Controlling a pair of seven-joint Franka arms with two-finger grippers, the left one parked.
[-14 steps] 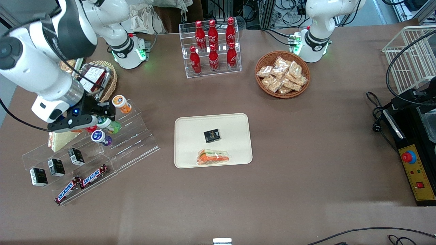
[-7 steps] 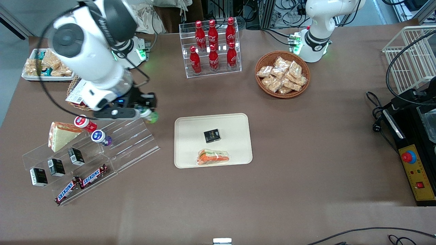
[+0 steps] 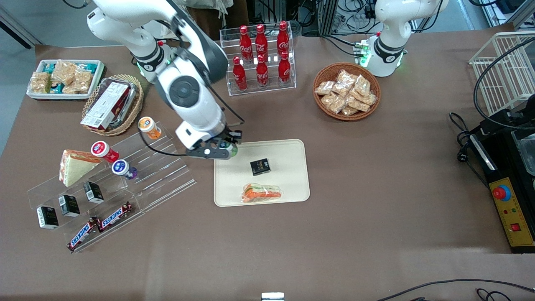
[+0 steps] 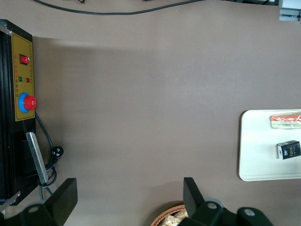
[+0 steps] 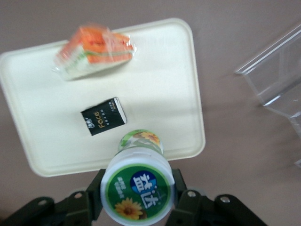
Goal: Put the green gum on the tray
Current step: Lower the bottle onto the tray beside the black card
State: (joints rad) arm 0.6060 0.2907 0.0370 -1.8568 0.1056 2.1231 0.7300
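we start nearest to the front camera, where two snickers bars (image 3: 100, 225) lie on the lowest step of the clear stand (image 3: 163, 175), toward the working arm's end of the table. on the step above we see three small black boxes (image 3: 69, 205), and higher up a purple bottle (image 3: 123, 169), a red bottle (image 3: 104, 151) and an orange bottle (image 3: 149, 127).

next comes the tray (image 3: 288, 186), near the middle of the table. on it lies a wrapped sandwich (image 3: 262, 193) close to its 6 o'clock edge, and a small black box (image 3: 260, 166) near its centre, apart from the sandwich.

the gripper (image 3: 223, 149) hangs above the tray's corner at about 10 o'clock, the corner nearest the clear stand. its two fingers (image 5: 94, 200) are closed on the green gum (image 5: 138, 188), one on each side of the bottle just under the white lid. we see the gum held in the air, tilted, with the tray below it; it does not touch the tray.

farther from the camera stand a round basket (image 3: 346, 92) with snack bags and a clear rack with red cola bottles (image 3: 261, 56).
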